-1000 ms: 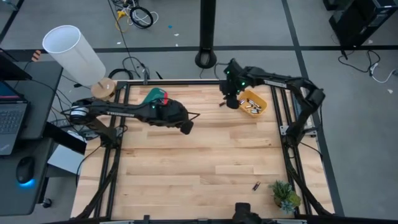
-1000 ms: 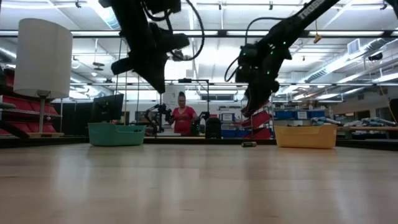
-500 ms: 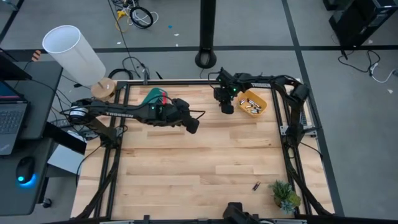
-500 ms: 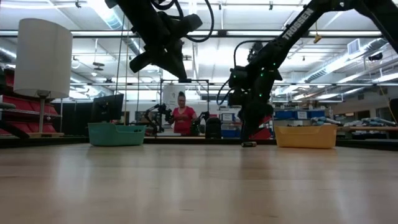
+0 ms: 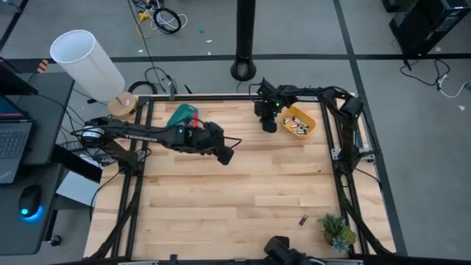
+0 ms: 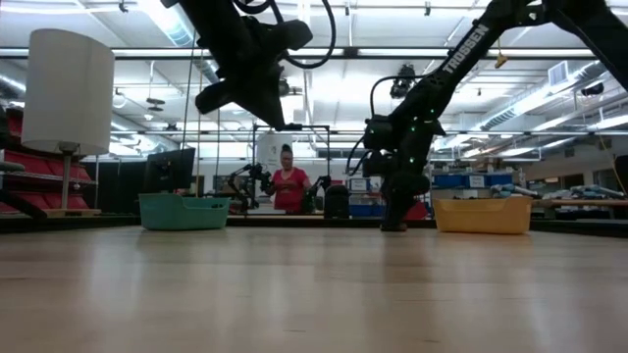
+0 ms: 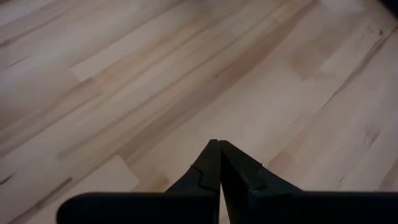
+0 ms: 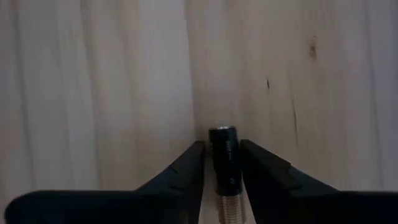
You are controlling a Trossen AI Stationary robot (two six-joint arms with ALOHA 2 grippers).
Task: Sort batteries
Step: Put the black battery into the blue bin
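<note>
A small dark battery (image 8: 224, 155) with a silvery rear end lies on the wood table just left of the orange bin (image 5: 315, 124), far right part of the table. My right gripper (image 5: 269, 126) (image 6: 392, 224) (image 8: 222, 144) is down at the tabletop, closing on this battery. Several more batteries (image 5: 296, 125) lie in the orange bin. One battery (image 5: 303, 219) rests alone near the table's near right corner. My left gripper (image 5: 225, 155) (image 6: 278, 120) (image 7: 219, 144) is shut and holds nothing, hovering above the table beside the teal bin (image 5: 179, 115). My right gripper has the battery's dark front half (image 8: 224, 167) between its two fingers (image 8: 193, 168), one on each long side. The fingers come from above and point down, lying along the battery. The battery lies on the table.
The teal bin (image 6: 184, 211) stands at the far left, the orange bin (image 6: 481, 214) at the far right. A small plant (image 5: 337, 232) sits at the near right corner. A lamp (image 5: 85, 62) stands off the far left corner. A person (image 6: 287, 186) is beyond the table.
My right gripper has come straight down beside the orange bin to the tabletop onto the battery that lay there. My left gripper has stayed in the air near the teal bin.
</note>
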